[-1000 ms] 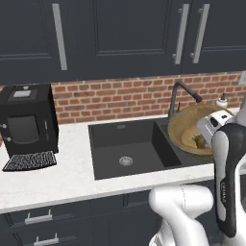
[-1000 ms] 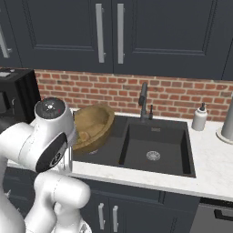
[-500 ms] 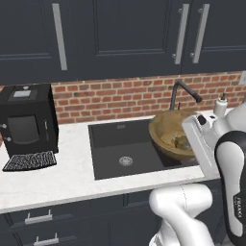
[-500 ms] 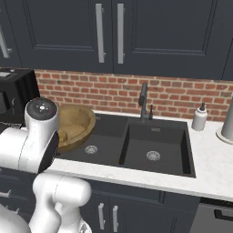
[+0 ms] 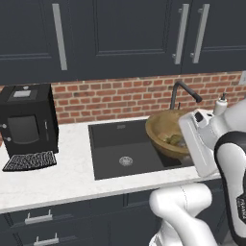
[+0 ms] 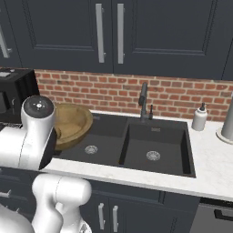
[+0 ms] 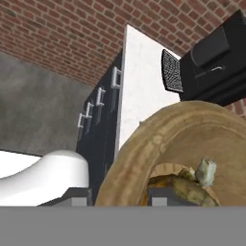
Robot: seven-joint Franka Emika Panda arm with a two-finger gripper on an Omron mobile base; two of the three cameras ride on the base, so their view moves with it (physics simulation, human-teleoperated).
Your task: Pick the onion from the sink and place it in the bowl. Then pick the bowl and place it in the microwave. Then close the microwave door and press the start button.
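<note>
Matte black sink [image 5: 120, 144], wooden bowl [image 5: 166, 129] lifted above it, onion [image 7: 190, 190] inside; gripper [image 7: 115, 196] clamps its thick rim

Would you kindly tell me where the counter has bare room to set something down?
Free: the white counter between the microwave and the sink, plus the strip along its front edge. Also right of the sink, between soap dispenser and front edge. Crowded: over the sink, where the wooden bowl hangs.

The large round light-brown wooden bowl [image 5: 169, 136], carried by the white arm, has travelled leftward from beside the black curved faucet [image 5: 183, 94] to over the matte black sink's [image 5: 122, 154] left basin.
</note>
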